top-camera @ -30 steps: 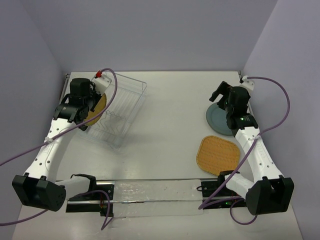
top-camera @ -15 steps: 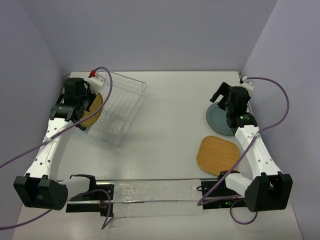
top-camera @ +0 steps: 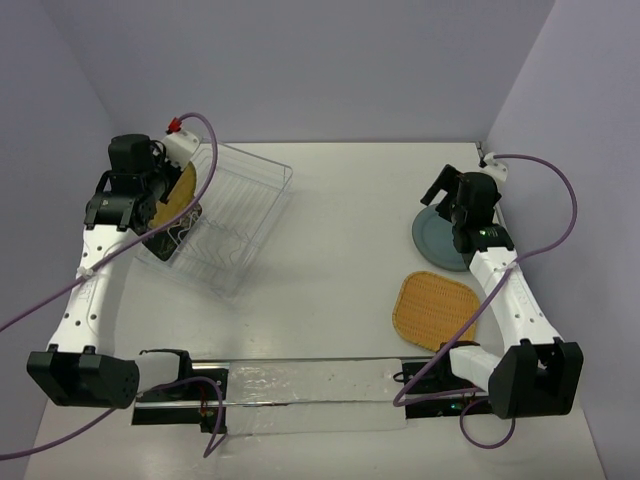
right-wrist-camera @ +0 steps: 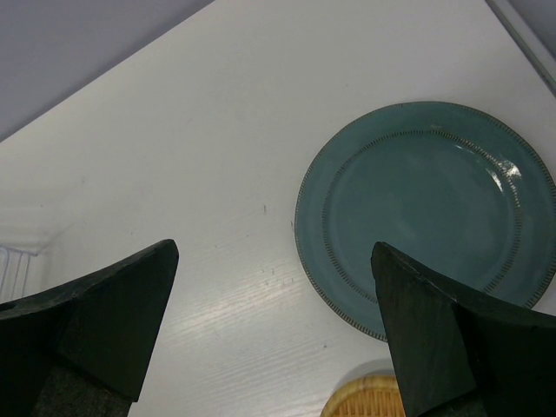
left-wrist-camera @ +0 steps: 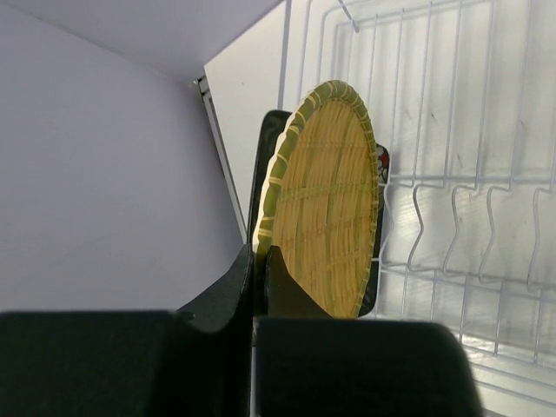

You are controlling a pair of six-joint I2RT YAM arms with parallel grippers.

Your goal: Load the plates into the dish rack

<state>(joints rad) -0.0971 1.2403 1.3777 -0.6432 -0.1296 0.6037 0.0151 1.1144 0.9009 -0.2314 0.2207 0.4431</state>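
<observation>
While the top external view looks down on the white table [top-camera: 340, 230], the left end effector [top-camera: 168, 203] is over the left end of the clear wire dish rack [top-camera: 235, 225], closed on the round yellow woven plate [top-camera: 184, 186], which is held on edge. A dark shape lies just under it inside the rack. On the right side, the round teal-grey plate [top-camera: 438, 242] lies flat on the table, with the right end effector [top-camera: 438, 192] above its far-left edge. The rounded-square orange-yellow woven plate [top-camera: 434, 310] lies flat just nearer than the teal one, well apart from the rack.

From the left wrist view, the left end effector [left-wrist-camera: 261, 265] pinches the lower rim of the yellow woven plate [left-wrist-camera: 326, 217], which is upright. The black square plate [left-wrist-camera: 272, 139] stands close behind it, a corner with a red-white mark peeking out on the right. The rack's wires [left-wrist-camera: 452, 208] fill the right side. Whether the yellow plate's edge rests on the rack floor cannot be told.

From the right wrist view, the right end effector [right-wrist-camera: 274, 252] has its fingers spread wide, holding nothing, above the table [right-wrist-camera: 174, 130] just left of the teal-grey plate [right-wrist-camera: 426, 208]. A sliver of the orange-yellow woven plate [right-wrist-camera: 365, 401] shows at the bottom edge.
</observation>
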